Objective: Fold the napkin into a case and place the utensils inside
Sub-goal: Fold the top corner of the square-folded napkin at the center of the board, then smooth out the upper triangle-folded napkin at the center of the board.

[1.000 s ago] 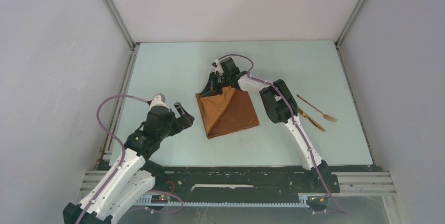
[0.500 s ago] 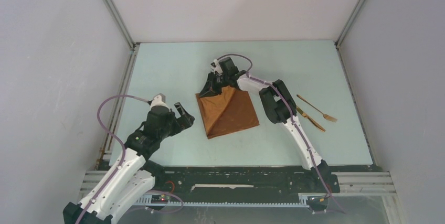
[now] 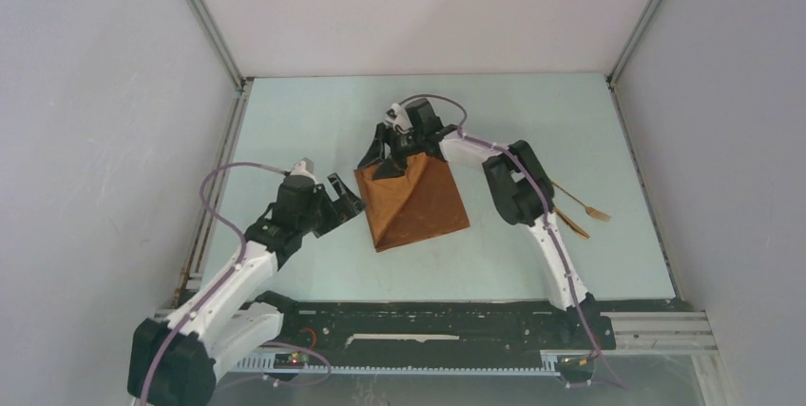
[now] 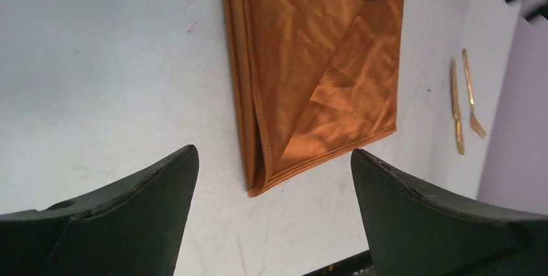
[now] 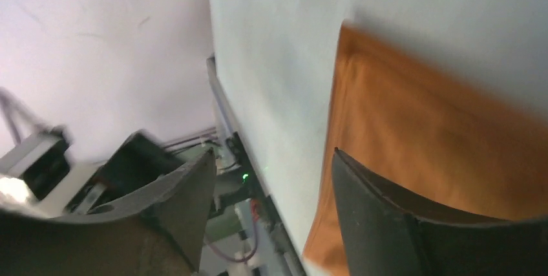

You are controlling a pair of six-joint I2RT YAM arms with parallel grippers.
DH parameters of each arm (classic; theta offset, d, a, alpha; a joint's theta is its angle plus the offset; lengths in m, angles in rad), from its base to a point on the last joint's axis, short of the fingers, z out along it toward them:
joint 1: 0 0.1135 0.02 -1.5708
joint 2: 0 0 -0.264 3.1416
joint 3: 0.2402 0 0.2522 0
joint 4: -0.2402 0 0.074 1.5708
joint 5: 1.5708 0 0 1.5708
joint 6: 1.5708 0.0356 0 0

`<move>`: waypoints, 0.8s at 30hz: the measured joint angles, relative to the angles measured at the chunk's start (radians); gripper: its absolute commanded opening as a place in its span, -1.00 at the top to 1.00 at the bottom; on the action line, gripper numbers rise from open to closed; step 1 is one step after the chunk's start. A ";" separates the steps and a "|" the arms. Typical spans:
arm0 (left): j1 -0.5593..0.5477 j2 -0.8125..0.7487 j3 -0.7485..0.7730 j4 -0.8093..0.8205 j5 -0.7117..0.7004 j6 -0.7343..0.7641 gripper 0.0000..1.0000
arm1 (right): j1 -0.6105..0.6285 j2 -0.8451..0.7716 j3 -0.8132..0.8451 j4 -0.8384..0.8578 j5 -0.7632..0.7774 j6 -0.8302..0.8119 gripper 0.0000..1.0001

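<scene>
Two changes stand out against a second ago. The right gripper [image 3: 378, 164], then clenched on the napkin's [image 3: 418, 204] upper-left corner, now has its jaws parted with nothing pinched between them; it sits at that same corner, and whether a finger touches the fabric cannot be told. The left gripper [image 3: 344, 195], jaws spread wide and empty as before, has shifted slightly up and right, still just beside the napkin's left edge. The napkin lies folded, with a diagonal crease, at mid-frame on the table [image 3: 304, 130], unmoved. The right elbow [image 3: 518, 183] has shifted rightward and now hides part of the utensils [image 3: 585, 206], which lie side by side right of centre, well apart from the napkin
</scene>
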 measured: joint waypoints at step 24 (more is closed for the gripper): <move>0.099 0.910 0.363 0.540 0.304 -0.117 -0.71 | -0.280 -0.283 -0.497 0.417 -0.139 0.089 -0.80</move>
